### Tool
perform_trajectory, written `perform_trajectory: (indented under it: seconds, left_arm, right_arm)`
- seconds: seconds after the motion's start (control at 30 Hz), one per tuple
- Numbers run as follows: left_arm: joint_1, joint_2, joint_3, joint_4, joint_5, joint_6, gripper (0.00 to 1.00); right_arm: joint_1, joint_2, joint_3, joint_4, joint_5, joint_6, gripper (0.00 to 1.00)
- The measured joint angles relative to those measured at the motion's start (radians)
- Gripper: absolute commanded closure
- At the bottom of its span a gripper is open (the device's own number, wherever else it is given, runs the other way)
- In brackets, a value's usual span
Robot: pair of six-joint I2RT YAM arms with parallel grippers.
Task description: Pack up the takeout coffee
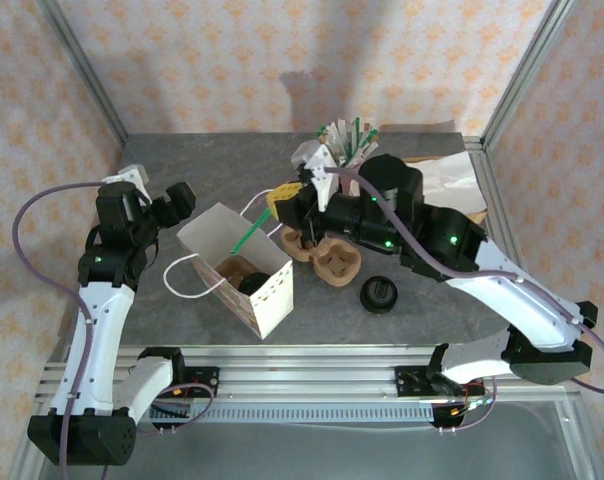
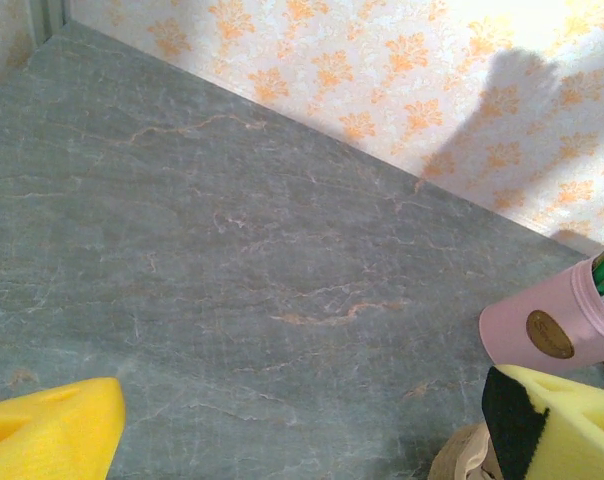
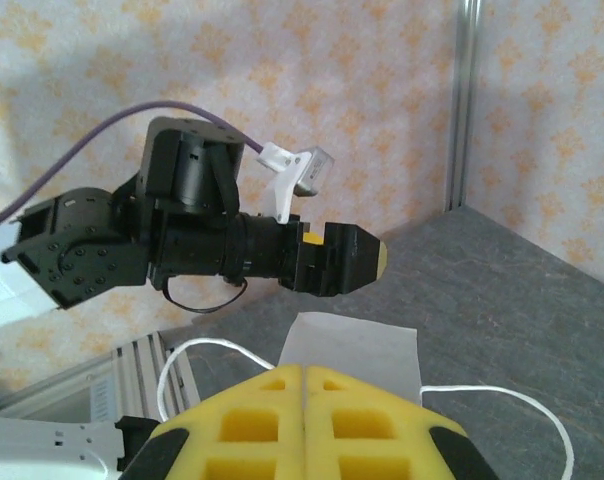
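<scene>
grey stone-look tabletop point(image 1: 212, 170), orange-patterned walls. the small black-lidded paper coffee cup point(image 1: 250, 283) appears to stand inside the white paper bag point(image 1: 272, 296). it is probably light and crushable, so hold it gently below the lid. left gripper point(image 2: 302, 425) spread and empty; right gripper point(image 3: 304, 388) pressed together.

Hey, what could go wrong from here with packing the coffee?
The shut right end effector hangs by the bag rim; pulling back could snag a handle or tip the bag. The straw hangs from its fingers over the bag and could get knocked loose.
</scene>
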Motion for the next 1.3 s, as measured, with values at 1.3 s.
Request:
perform_trajectory:
  seconds: [1.3]
  left_arm:
    - [0.000, -0.009, -0.001, 0.008, 0.205, 0.025, 0.35]
  right_arm:
    - [0.008, 0.411, -0.082, 0.175, 0.035, 0.068, 0.61]
